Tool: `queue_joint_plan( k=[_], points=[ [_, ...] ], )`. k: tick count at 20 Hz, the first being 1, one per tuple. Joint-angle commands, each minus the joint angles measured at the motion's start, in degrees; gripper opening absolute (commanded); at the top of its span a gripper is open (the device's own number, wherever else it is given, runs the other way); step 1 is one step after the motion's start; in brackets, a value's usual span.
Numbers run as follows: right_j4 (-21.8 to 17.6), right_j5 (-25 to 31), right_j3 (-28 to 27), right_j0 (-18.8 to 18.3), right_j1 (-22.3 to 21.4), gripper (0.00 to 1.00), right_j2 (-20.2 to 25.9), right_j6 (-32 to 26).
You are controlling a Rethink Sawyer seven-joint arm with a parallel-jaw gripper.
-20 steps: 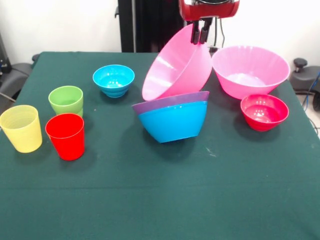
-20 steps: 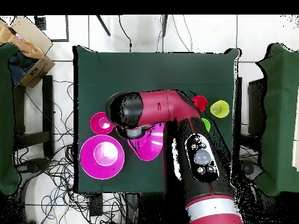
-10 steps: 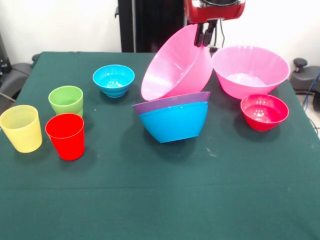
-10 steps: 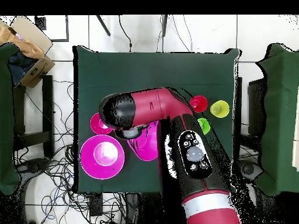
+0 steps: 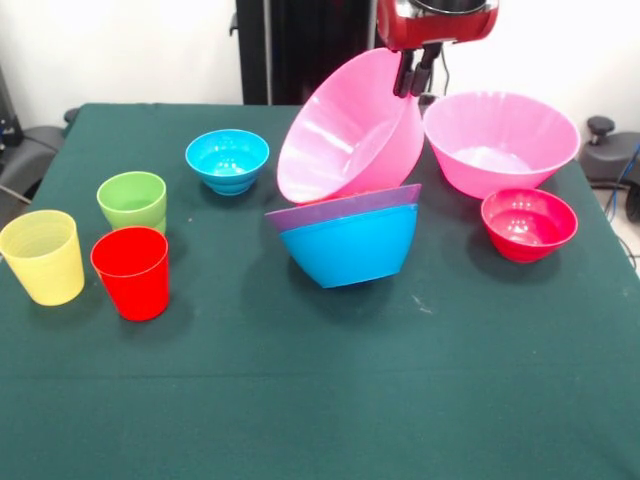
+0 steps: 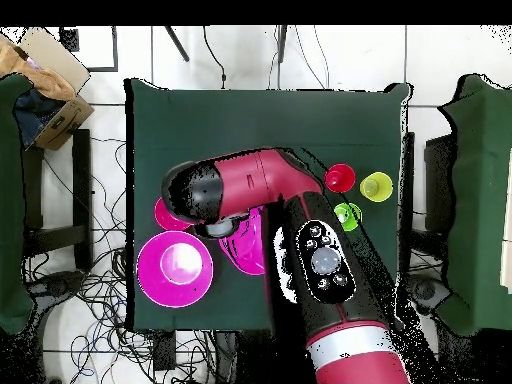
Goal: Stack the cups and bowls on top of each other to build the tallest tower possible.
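Tower (image 5: 350,215) of nested bowls is sitting near the middle of the green table (image 5: 320,400): a blue bowl (image 5: 350,255) at the bottom, a purple bowl (image 5: 340,207) inside it showing only its rim, and a large pink bowl (image 5: 345,135) leaning steeply on top, its open side facing the front-left. The gripper (image 5: 413,75) is pinching the raised far rim of this tilted pink bowl, its dark fingers (image 5: 405,72) closing on the edge. Just to the right, the second large pink bowl (image 5: 500,140) is standing upright, with the crimson bowl (image 5: 528,224) in front of it. The cyan bowl (image 5: 227,160) is resting to the left of the tower. Further left, the light green cup (image 5: 132,202), yellow cup (image 5: 42,256) and red cup (image 5: 131,272) are standing upright close together. From above, the red arm (image 6: 300,240) is covering most of the pile.
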Motion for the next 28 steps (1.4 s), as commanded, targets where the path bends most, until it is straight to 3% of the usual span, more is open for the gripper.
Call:
queue_joint_plan(
  k=[1, 4, 7, 13, 16, 19, 28],
  points=[
    [-3.12, 1.1, -3.02, -0.65, -0.71, 0.0, 4.63, -11.29],
    [-1.87, 0.98, -3.28, -1.27, -1.65, 0.0, 5.43, -11.02],
    [0.36, 4.57, -3.21, -2.93, -4.87, 0.0, 7.03, -13.56],
    [2.91, 17.96, -7.66, -5.5, -10.92, 0.0, 11.19, -19.25],
    [2.06, 23.79, -10.9, -6.17, -11.89, 0.0, 13.07, -21.42],
    [0.41, 25.08, -11.83, -6.59, -11.84, 0.0, 14.31, -21.79],
    [-0.51, 20.71, -5.24, -10.42, -14.87, 0.0, 17.28, -22.59]
  ],
)
